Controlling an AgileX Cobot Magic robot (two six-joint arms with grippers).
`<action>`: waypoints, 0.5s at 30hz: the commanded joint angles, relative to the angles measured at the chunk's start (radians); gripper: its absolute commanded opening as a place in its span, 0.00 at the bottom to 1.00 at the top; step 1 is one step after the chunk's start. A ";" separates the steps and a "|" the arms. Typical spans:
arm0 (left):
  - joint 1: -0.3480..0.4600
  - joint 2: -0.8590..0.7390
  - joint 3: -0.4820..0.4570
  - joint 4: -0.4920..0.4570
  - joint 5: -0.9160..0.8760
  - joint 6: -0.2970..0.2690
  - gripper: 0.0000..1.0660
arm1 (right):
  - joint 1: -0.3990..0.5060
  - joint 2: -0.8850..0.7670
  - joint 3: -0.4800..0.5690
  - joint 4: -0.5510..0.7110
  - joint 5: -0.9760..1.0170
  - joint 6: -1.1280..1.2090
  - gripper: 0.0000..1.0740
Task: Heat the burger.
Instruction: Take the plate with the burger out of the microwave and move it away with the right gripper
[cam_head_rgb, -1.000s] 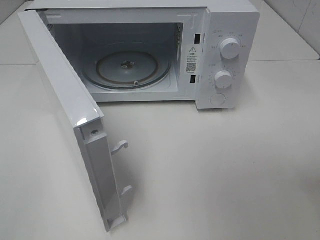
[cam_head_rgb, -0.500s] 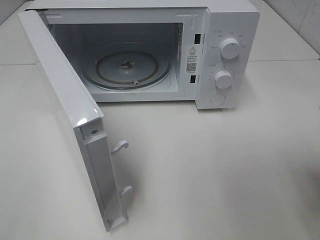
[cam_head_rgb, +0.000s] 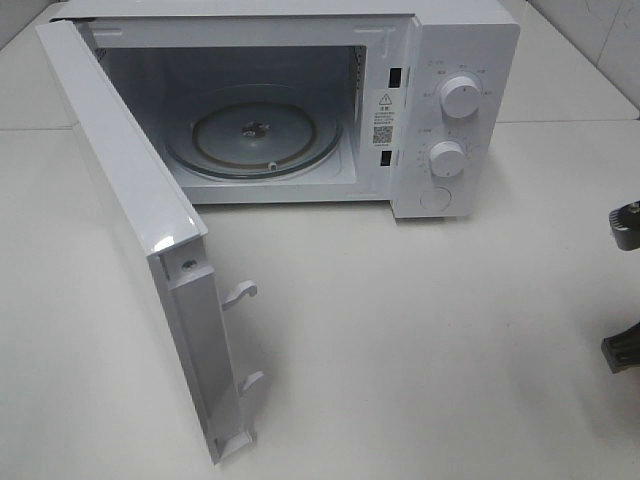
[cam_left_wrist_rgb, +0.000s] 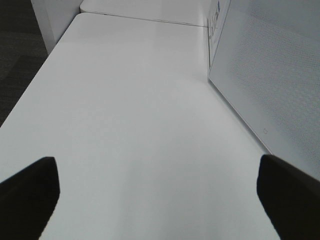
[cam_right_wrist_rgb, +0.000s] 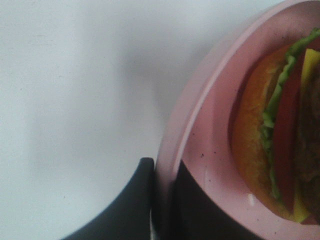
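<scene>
The burger (cam_right_wrist_rgb: 277, 135) shows only in the right wrist view, lying on a round pink plate (cam_right_wrist_rgb: 210, 115), with orange bun, green lettuce, a red layer and a bit of yellow. My right gripper (cam_right_wrist_rgb: 162, 172) is shut on the plate's rim, one dark finger (cam_right_wrist_rgb: 132, 200) outside it and one inside. In the high view only dark parts of the right arm (cam_head_rgb: 624, 350) show at the right edge; the burger is out of that view. My left gripper (cam_left_wrist_rgb: 157, 187) is open over the bare white table, holding nothing.
A white microwave (cam_head_rgb: 455, 100) stands at the back of the table. Its door (cam_head_rgb: 130, 200) is swung wide open toward the front left, and the glass turntable (cam_head_rgb: 255, 135) inside carries nothing. The left wrist view shows the door's outer face (cam_left_wrist_rgb: 270, 75) close by.
Dark parts of the right arm have come into the high view at its right edge. The microwave and its door have not moved.
</scene>
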 joint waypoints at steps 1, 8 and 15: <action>0.002 -0.009 0.002 0.000 -0.002 0.001 0.94 | -0.033 0.035 -0.011 -0.073 -0.026 0.031 0.02; 0.002 -0.009 0.002 0.000 -0.002 0.001 0.94 | -0.108 0.158 -0.011 -0.149 -0.145 0.155 0.02; 0.002 -0.009 0.002 0.000 -0.002 0.001 0.94 | -0.124 0.255 -0.012 -0.185 -0.195 0.226 0.03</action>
